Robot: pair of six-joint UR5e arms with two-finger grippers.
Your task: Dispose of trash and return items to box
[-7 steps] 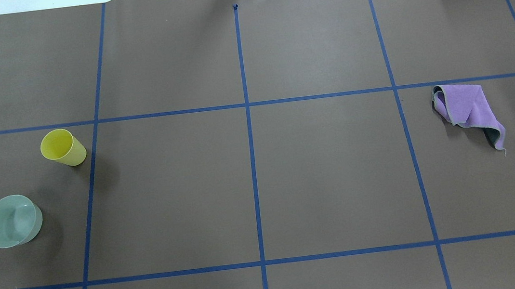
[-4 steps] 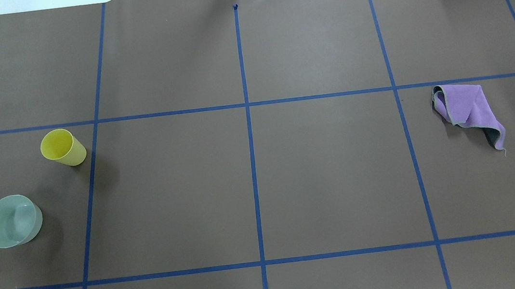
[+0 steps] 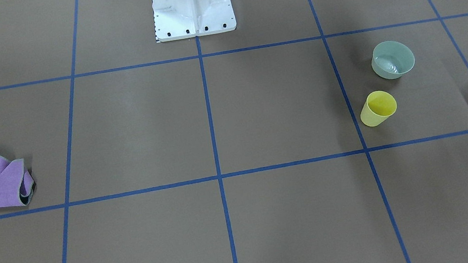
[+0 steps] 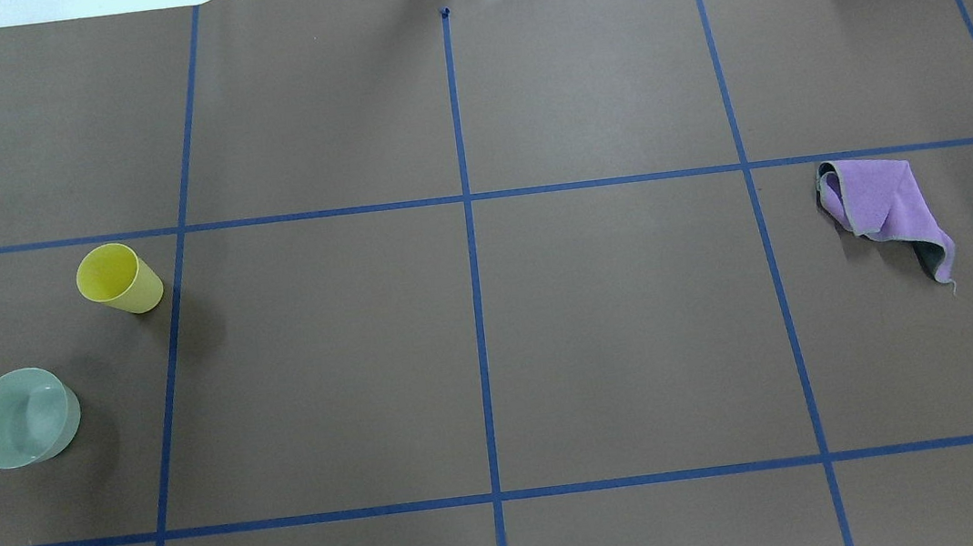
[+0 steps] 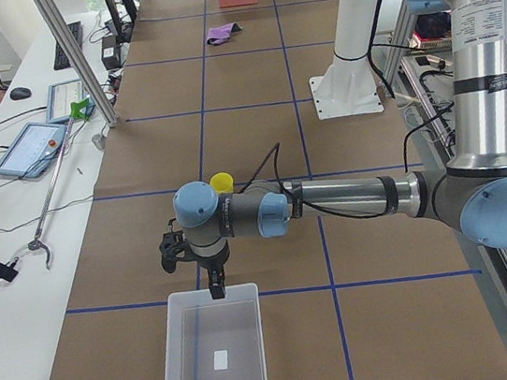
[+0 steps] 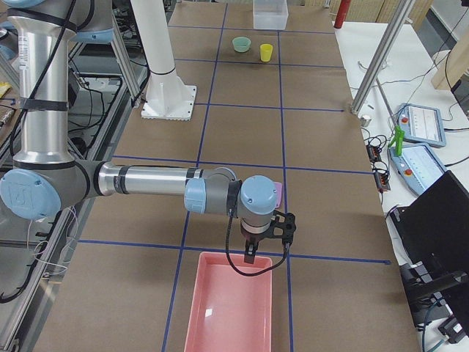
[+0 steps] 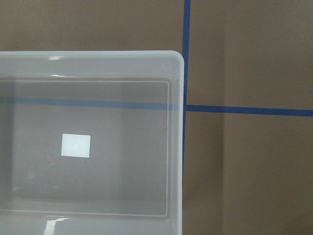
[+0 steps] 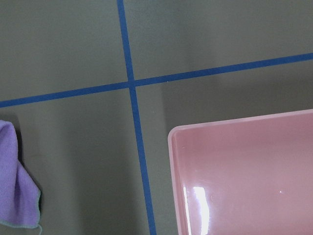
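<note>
Pale green bowl [image 4: 24, 417] stands upright on the brown surface [image 4: 622, 340], yellow cup [image 4: 119, 278] near it at 1 o'clock seen overhead, both outside the frosted box [image 5: 170, 358]. Left claw [image 5: 213, 288] hangs over the box's rim, right claw [image 6: 250, 255] over the rim of a pink bin [image 6: 220, 323]. Whether either claw is open or closed cannot be told.

Frosted plastic box [image 7: 98, 66], glossy pink bin [image 8: 254, 166], soft purple cloth [image 4: 881, 200].
</note>
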